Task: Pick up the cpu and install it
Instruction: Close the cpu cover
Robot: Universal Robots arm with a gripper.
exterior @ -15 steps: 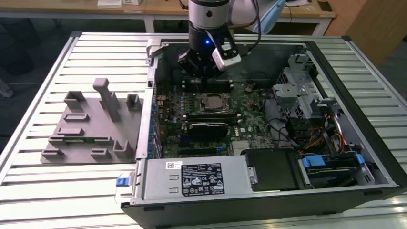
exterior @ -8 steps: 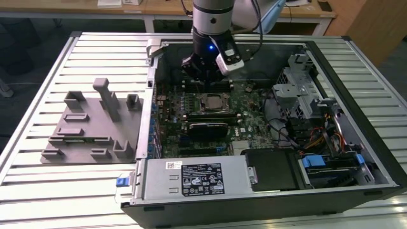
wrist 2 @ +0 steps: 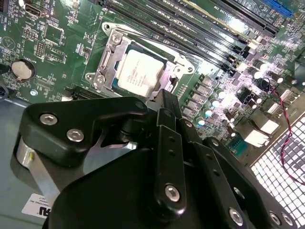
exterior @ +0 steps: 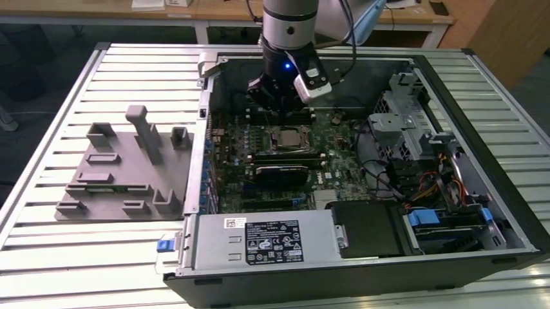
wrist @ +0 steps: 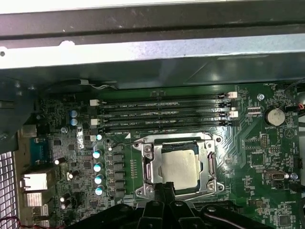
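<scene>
The cpu lies flat in its socket on the motherboard, silver top up, with a metal frame close along its edges. The gripper hangs at one edge of the cpu, closed with nothing between its tips. Whether it touches the lid cannot be told.

In the exterior view the arm reaches down into the open case. The gripper is near the far wall and the cpu lies just in front of it. Room around the socket is bounded. Four memory slots run beside it, between the frame and the case wall, and a row of capacitors stands near another side. The drive cage sits on the exterior view's right, well apart from the socket. The power supply closes the near end.

The exterior view adds a grey tray on the slatted table, outside the case on the exterior view's left. The second wrist view shows the gripper from the side, and a perforated panel crossed by a red wire. Both wrist views show a coin cell.

A black label with white print covers part of the power supply, and a smaller sticker sits beside it. Faint print marks the cpu lid, and white lettering dots the board. I cannot make out any of it.
</scene>
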